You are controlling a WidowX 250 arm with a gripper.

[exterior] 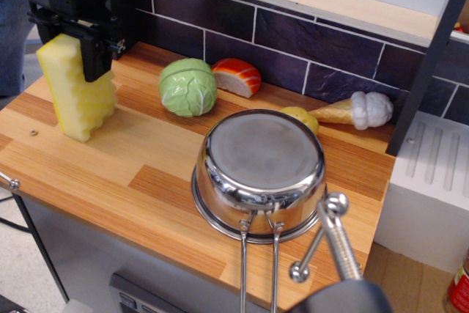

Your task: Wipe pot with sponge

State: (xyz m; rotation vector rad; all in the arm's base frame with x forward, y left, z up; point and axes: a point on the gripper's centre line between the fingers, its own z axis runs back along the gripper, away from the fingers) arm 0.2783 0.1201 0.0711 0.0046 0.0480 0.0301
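The pot lies upside down on the wooden counter at the front right, base up, its two-wire handle pointing over the front edge. The sponge stands on end at the far left of the counter, waffle face toward the pot. My black gripper has come down from above over the sponge's top. One finger is on each side of the sponge, pressed against the foam. The sponge's top edge is partly hidden behind the gripper. The sponge rests on the counter, well left of the pot.
A green cabbage, a red-orange slice, a lemon and an ice-cream cone lie along the dark tiled back wall. A white rack stands to the right. A metal fitting is in the foreground.
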